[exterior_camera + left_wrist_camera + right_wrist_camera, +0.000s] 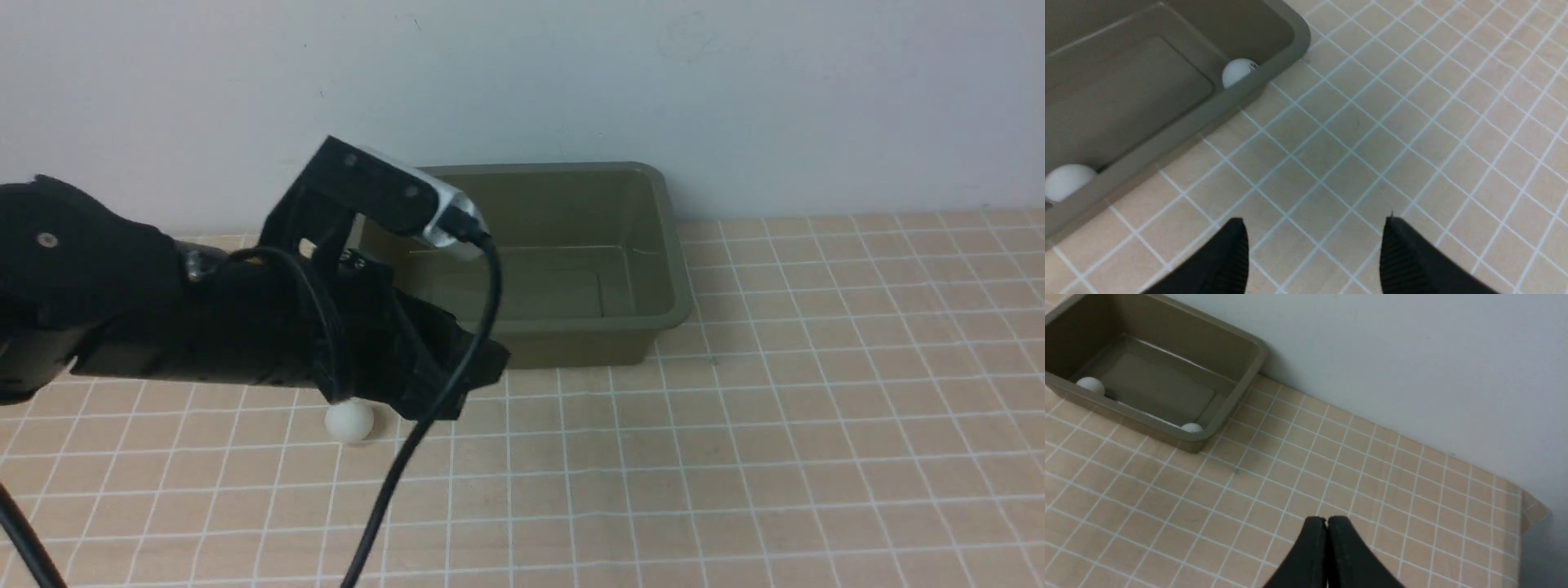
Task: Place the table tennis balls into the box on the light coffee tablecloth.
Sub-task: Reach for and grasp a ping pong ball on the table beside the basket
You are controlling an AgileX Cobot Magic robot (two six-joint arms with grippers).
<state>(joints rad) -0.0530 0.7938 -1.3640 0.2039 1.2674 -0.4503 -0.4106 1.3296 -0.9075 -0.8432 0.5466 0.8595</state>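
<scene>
**Front view: two balls boxed, the third waits on the cloth**

Covering the surface, the tablecloth (816,425) carries the box (588,325), which stands at the far side against the wall. The left arm (204,335) reaches across in front of the box's near left corner. Its jaws are spread wide and hold nothing. The left wrist view shows only bare cloth between them, just in front of the box's near wall. The right jaws are pressed together and empty, hanging well to the right of the box.

Two balls lie inside the box, both against its near wall. One ball (1239,70) sits in the near right corner, and the other ball (1065,181) lies further left along the same wall. The third ball (349,421) rests on the cloth outside, in front of the box's near left corner. It is partly tucked beneath the left arm's wrist and does not show in the left wrist view.

By this layout, the task looks two-thirds done, and the step in hand is fetching the last ball. The spread jaws point past it, so the next move calls for drawing them back away from the box until the ball sits between them. They then need to lower and close gently, since a light ball rolls off at a nudge. After that comes a lift clear of the box's rim and a release inside.
</scene>
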